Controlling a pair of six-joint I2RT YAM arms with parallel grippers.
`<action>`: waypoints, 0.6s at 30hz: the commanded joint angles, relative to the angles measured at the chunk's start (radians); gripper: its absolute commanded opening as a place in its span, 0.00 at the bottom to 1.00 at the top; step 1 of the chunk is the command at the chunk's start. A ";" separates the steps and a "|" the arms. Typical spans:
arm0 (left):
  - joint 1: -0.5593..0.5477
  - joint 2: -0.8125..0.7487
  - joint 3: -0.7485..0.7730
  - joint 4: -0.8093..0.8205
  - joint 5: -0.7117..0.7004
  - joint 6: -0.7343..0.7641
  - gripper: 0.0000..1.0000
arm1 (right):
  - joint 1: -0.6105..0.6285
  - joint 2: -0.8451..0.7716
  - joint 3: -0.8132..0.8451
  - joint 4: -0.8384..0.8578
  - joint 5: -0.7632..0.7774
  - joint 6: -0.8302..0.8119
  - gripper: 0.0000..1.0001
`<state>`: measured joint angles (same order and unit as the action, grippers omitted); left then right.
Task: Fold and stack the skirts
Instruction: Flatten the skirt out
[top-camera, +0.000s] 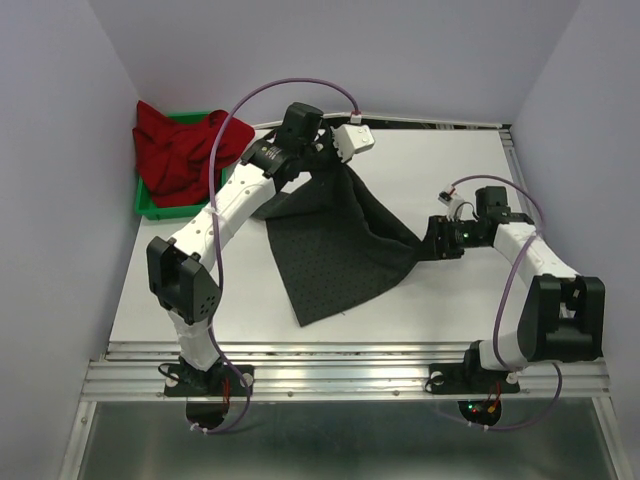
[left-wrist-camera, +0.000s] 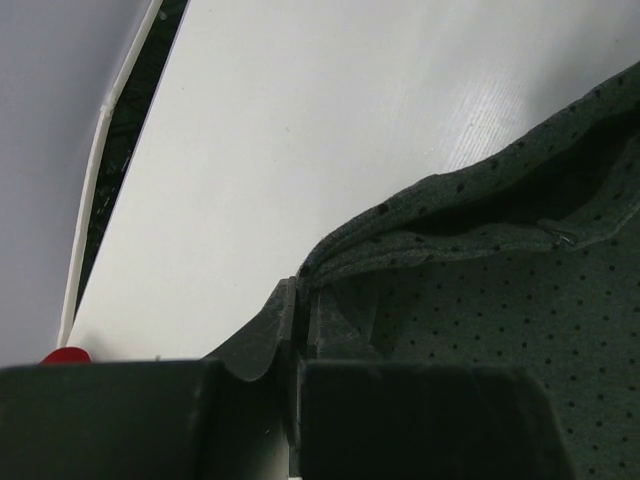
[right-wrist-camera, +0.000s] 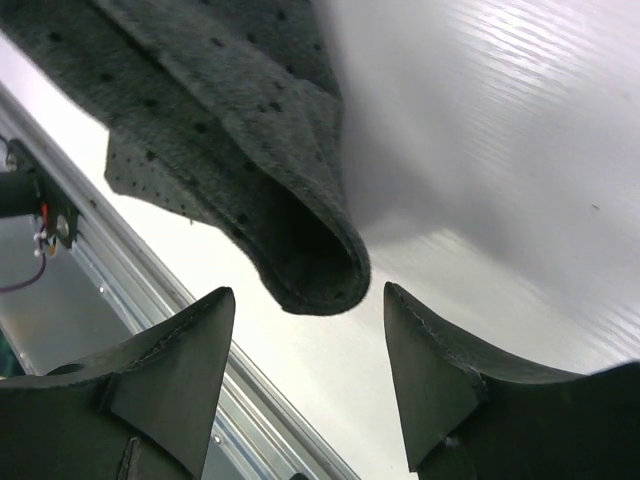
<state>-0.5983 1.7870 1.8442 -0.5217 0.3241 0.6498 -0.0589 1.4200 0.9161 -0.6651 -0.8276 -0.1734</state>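
- Charcoal dotted skirt (top-camera: 335, 250) lay mid-table, far edge lifted off the surface, right corner bunched into a fold.
- Red skirt (top-camera: 180, 150) was heaped in green bin (top-camera: 145, 208), far-left corner.
- White table (top-camera: 450, 300); pale lilac walls (top-camera: 60, 150) round it; alu rail (top-camera: 340, 368) along near edge.
- L gripper (left-wrist-camera: 296, 335) was clamped tight on dotted skirt's hem, holding it up.
- R gripper (right-wrist-camera: 307, 295) stood part open, jaws either side of the folded corner, not pinching it.

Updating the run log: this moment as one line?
left tool: shut on charcoal dotted cloth skirt | right tool: open around its folded edge | bright red cloth skirt: in green plastic bin
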 joint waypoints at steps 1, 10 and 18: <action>0.003 -0.015 0.056 0.038 0.006 -0.018 0.00 | -0.005 0.002 -0.006 0.068 0.087 0.097 0.66; 0.006 -0.015 0.044 0.038 0.007 -0.022 0.00 | 0.013 0.082 0.006 0.179 -0.022 0.221 0.59; 0.009 -0.014 0.047 0.035 0.001 -0.030 0.00 | 0.047 0.126 0.040 0.163 -0.045 0.245 0.50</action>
<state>-0.5976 1.7874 1.8442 -0.5220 0.3233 0.6342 -0.0235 1.5646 0.9165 -0.5446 -0.8364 0.0429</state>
